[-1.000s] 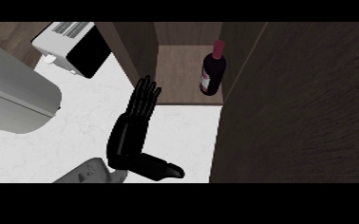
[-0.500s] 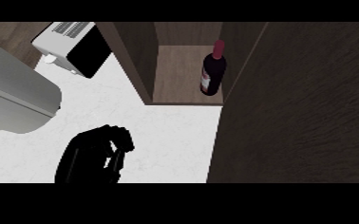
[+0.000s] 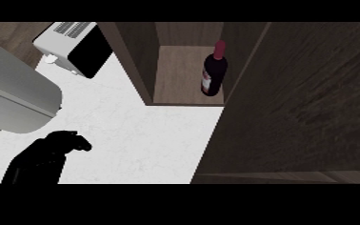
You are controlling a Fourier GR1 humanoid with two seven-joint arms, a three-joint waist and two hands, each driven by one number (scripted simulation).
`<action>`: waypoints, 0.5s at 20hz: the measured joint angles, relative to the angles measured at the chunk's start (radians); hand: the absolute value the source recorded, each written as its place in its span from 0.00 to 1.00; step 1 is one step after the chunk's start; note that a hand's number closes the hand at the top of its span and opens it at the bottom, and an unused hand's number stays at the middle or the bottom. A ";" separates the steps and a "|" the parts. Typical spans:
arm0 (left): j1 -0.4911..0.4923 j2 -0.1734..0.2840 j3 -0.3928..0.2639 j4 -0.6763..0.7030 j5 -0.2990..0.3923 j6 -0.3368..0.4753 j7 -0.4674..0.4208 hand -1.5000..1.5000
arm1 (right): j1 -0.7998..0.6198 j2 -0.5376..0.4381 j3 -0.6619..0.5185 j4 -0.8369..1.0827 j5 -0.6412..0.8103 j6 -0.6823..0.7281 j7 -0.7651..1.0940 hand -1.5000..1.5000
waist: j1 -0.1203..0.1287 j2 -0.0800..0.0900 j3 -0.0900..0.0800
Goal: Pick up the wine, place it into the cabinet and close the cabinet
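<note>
Left hand point(image 3: 49, 155) from flat and outstretched to curled, now lower-left, well apart from the cabinet point(image 3: 186, 52).

A home kitchen: a white speckled bench point(image 3: 141, 138) carries a wooden cabinet point(image 3: 295, 100) with its shelf open. Left of the cabinet stands a white microwave point(image 3: 74, 47) with a dark door; inside the cabinet, a wine bottle point(image 3: 214, 74).

A white speckled counter point(image 3: 155, 138) filled the middle of the view. At its far left corner stood a white appliance point(image 3: 74, 47) with a black front and a vented top. Just nearer than the appliance, a grey rounded body point(image 3: 25, 100) overhung the counter's left edge. Brown wood floor point(image 3: 17, 38) showed left of the appliance.
</note>
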 measured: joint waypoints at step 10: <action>0.193 0.144 0.185 0.052 0.119 -0.208 -0.067 0.00 | -0.194 -0.004 0.276 0.053 0.187 -0.282 0.089 1.00 | 0.020 -0.005 -0.003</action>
